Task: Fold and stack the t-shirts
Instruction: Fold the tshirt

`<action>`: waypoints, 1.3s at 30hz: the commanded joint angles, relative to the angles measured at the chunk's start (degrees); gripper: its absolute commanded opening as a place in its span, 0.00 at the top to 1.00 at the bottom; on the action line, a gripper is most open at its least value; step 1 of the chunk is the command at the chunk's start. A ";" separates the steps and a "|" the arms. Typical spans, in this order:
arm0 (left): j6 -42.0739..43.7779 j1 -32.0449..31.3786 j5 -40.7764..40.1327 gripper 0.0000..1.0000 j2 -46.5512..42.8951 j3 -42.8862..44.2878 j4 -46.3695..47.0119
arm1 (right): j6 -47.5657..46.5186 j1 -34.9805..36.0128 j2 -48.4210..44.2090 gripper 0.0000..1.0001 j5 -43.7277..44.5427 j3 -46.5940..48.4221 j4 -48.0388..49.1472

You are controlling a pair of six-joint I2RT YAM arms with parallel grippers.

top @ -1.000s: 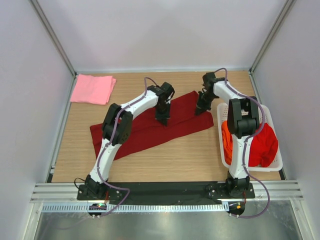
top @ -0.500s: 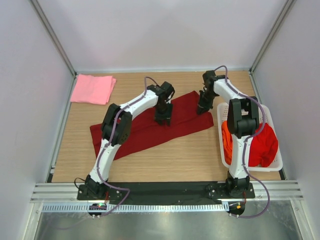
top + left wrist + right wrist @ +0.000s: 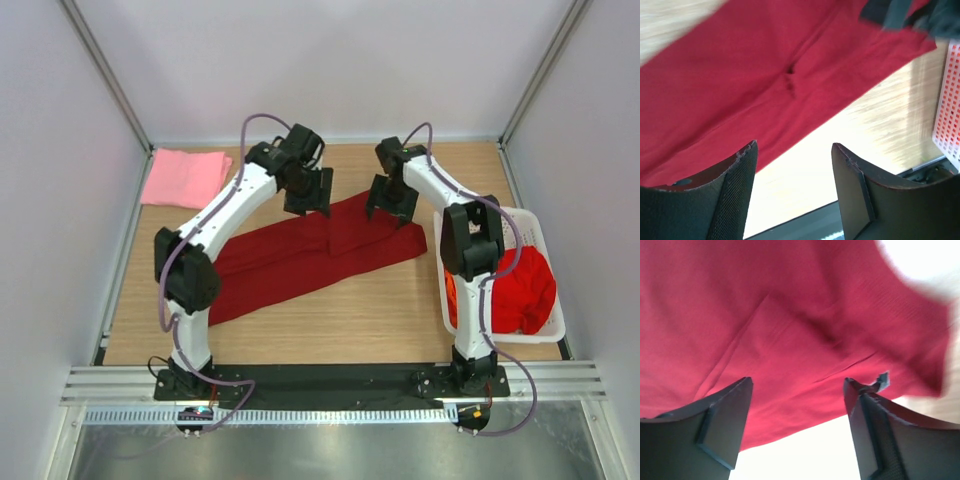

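A dark red t-shirt [image 3: 300, 262] lies folded into a long slanted strip across the middle of the table. My left gripper [image 3: 308, 195] hovers open above its far edge, and the wrist view shows the cloth [image 3: 765, 60] below the empty left gripper [image 3: 795, 146]. Over the strip's right end my right gripper [image 3: 392, 200] also stands open, with nothing between its fingers [image 3: 730, 410] and the shirt [image 3: 790, 305] beneath. A folded light pink t-shirt [image 3: 185, 178] rests at the back left. The bright red t-shirt [image 3: 525, 290] and the orange one [image 3: 452, 295] sit in the basket.
A white slotted basket [image 3: 505, 338] stands at the table's right edge, its side [image 3: 947, 100] showing in the left wrist view. Grey walls enclose the table on three sides. A metal rail runs along the near edge by the arm bases.
Both grippers have opened and let go of the dark red shirt, and the left one has lifted away toward the back. The left arm swung left and back. The shirt now lies flatter.
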 commanded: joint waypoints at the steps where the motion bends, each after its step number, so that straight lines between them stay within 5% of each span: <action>1: 2.48 2.65 -5.22 0.38 -6.95 -4.20 -0.65 | 13.81 4.27 -2.90 0.19 5.63 2.09 -3.02; 8: 2.13 7.41 -7.67 0.38 -20.13 -17.91 3.40 | 26.23 6.82 -0.35 0.17 10.11 -1.25 -0.39; 14: 1.69 9.78 -9.36 0.37 -26.73 -25.92 3.23 | 26.08 6.82 3.51 0.17 14.94 -1.61 3.04; 20: 1.69 12.07 -12.34 0.36 -31.48 -30.59 0.59 | 18.88 6.65 8.17 0.16 16.44 1.81 8.13; 30: 1.78 12.51 -19.20 0.34 -31.75 -36.21 -2.75 | -5.90 6.73 24.35 0.14 17.15 31.58 14.02; 39: -1.38 12.60 -17.80 0.56 -21.15 -39.03 1.82 | -10.23 7.00 7.78 0.06 17.41 30.14 8.59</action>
